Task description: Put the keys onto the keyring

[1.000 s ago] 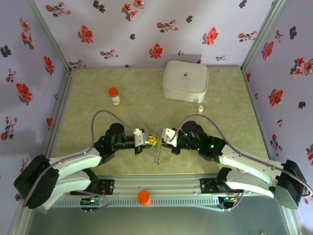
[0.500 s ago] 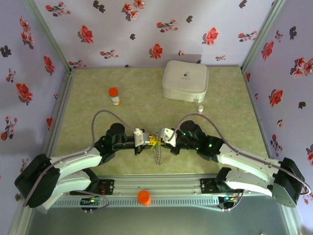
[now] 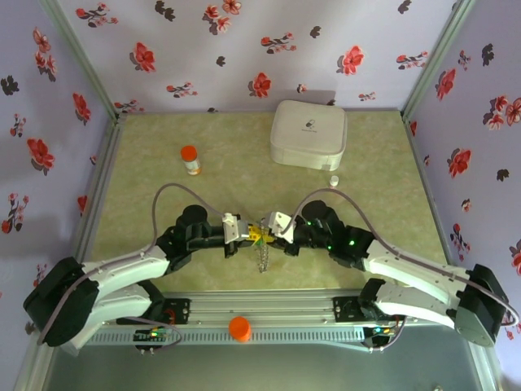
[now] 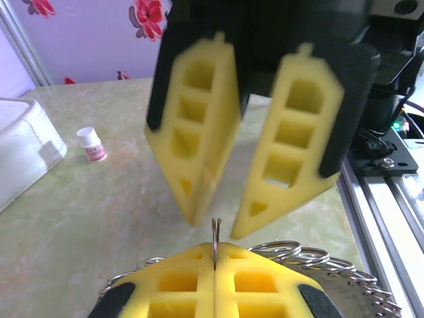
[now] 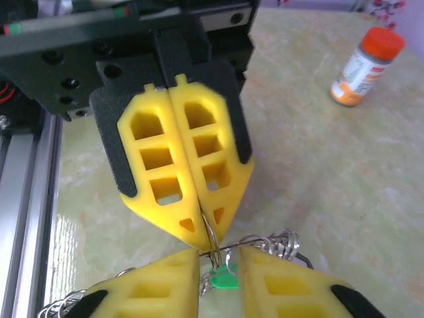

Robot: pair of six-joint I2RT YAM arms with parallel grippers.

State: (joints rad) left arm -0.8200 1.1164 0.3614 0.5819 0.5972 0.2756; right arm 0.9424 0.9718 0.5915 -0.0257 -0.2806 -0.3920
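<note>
The left pincer (image 4: 214,248) is squeezed tight on one thin loop of the silver chain of small metal rings (image 4: 299,252). This chain is the keyring, and the rest of it trails down toward the pale green tabletop (image 3: 146,179). In the middle, just under the pinched loop, sits the tiny key with the green plastic head (image 5: 222,279). I cannot tell if it is already on the loop or only next to it. The right pincer (image 5: 217,254) faces the left one, tip to tip. Its jaws are a little apart, with the green key head in the gap, not gripped as far as I can see. To do this step well, I think the left side should hold the loop steady. The right side should move slowly, in tiny steps, so the key does not slip off.
</note>
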